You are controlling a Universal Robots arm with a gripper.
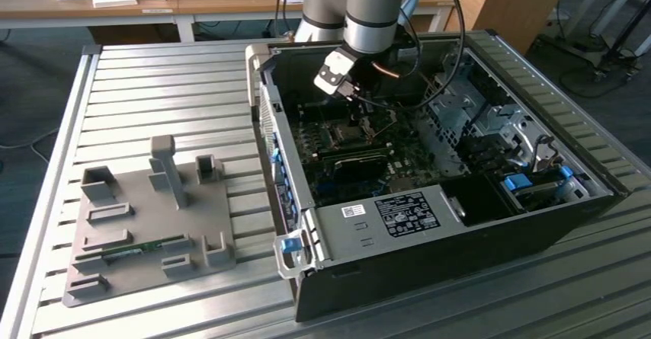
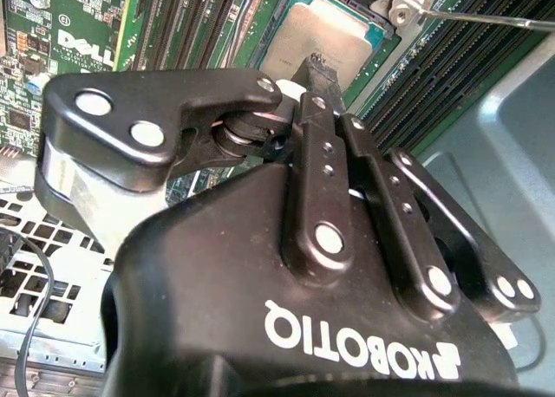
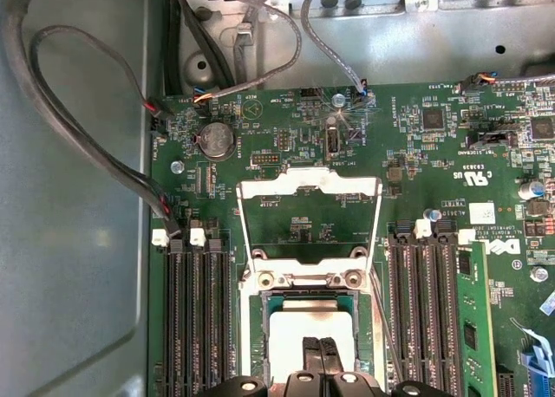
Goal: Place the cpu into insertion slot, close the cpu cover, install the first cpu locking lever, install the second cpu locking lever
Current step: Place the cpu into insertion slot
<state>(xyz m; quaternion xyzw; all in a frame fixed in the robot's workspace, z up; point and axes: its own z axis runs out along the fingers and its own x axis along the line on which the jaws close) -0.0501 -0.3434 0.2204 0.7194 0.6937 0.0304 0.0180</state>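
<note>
In the exterior view's upper middle, the tool (image 1: 356, 109) reaches down into an open computer case (image 1: 437, 270) on the slatted counter (image 1: 152, 87). In the second wrist view it is pinched narrow and holds nothing, tips just above the cpu (image 2: 325, 35) seated in its socket. In the first wrist view the cpu cover (image 3: 309, 185) lies swung open just beside the cpu.

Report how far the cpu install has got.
Done: the cpu lies flat in its socket on the board.
In hand: the gripper is right over the cpu with its fingers shut and nothing between them. Whether it touches the cpu cannot be told.
Left: the cpu cover is flipped open, away from the socket, so it is not closed and the locking levers are not fastened over it.
</note>
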